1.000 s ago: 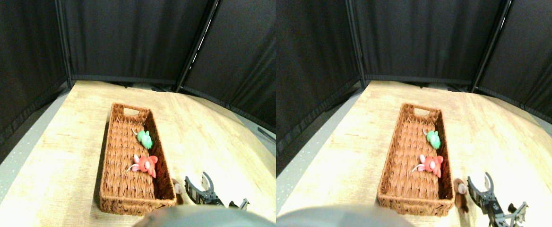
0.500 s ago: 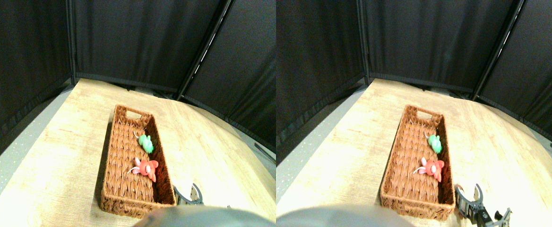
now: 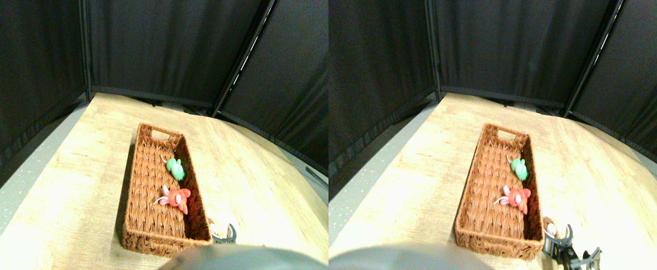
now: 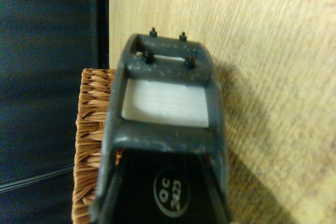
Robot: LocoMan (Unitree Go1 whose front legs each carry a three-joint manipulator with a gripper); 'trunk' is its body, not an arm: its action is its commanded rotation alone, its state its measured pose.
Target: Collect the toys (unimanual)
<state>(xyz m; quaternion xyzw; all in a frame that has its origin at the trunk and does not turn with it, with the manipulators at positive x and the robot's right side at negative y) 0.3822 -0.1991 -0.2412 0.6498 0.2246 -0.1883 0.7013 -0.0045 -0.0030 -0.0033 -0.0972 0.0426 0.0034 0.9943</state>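
While the right gripper [image 3: 221, 230] sits low at the near edge of the desk [image 3: 250, 169], just outside the near right corner of the long brown wicker basket [image 3: 130, 188], its two curved jaws stand apart and hold nothing. A small brown plush toy [image 3: 211, 223] lies on the desk close against the basket's right wall at that corner. It is right at the left jaw, and whether the two touch cannot be told. Only a sliver of the toy shows in the left eye; it is plainer in the right. The basket lies lengthwise on the desk, left of centre, its handle cut-out [image 3: 160, 134] at the far end. Two toys are inside it, both along the right wall: a green plush animal [image 3: 175, 169] about midway down the length, and a red-pink one [image 3: 175, 197] nearer the robot, well apart from each other. The left part of the basket floor is bare weave. Black curtain panels [image 3: 165, 45] close off the far and side edges of the desk, and a strip of grey speckled floor [image 3: 19, 185] shows past its left edge. In the wrist view the dark open frame of a jaw hangs over pale wood grain, with the basket's woven wall beside it and dark curtain beyond.
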